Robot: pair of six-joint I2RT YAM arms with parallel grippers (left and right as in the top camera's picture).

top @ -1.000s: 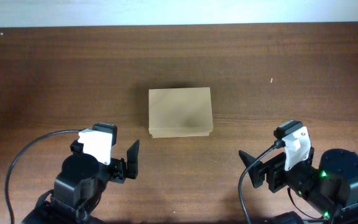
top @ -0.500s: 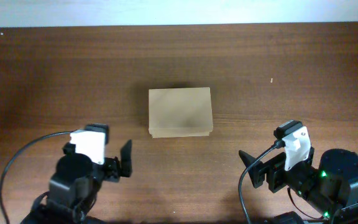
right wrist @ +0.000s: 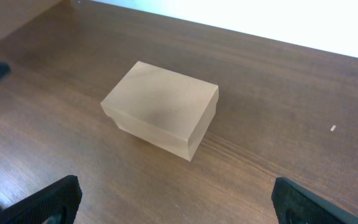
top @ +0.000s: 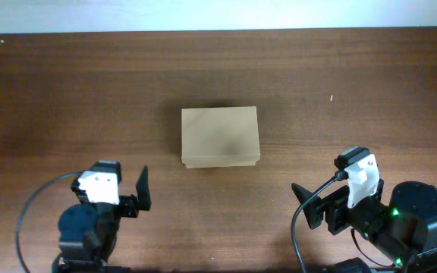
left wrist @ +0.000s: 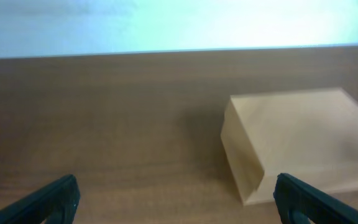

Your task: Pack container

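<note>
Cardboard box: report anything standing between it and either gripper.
Nothing visible does. Only wooden table surface lies between the cardboard box and the left gripper, and likewise the right gripper. Both grippers are open and empty, on the near side of the box.

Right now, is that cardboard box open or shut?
Shut. The container shows a flat, closed top with no flap raised in all three views; its inside is hidden.

Left arm [top: 89, 227]: raised above the table at the near left edge, wrist pointing forward.
Left gripper [left wrist: 178, 200]: jaws spread wide, nothing between them.
Right arm [top: 410, 214]: near right corner, wrist angled inward.
Right gripper [right wrist: 179, 200]: jaws wide apart, empty.
</note>
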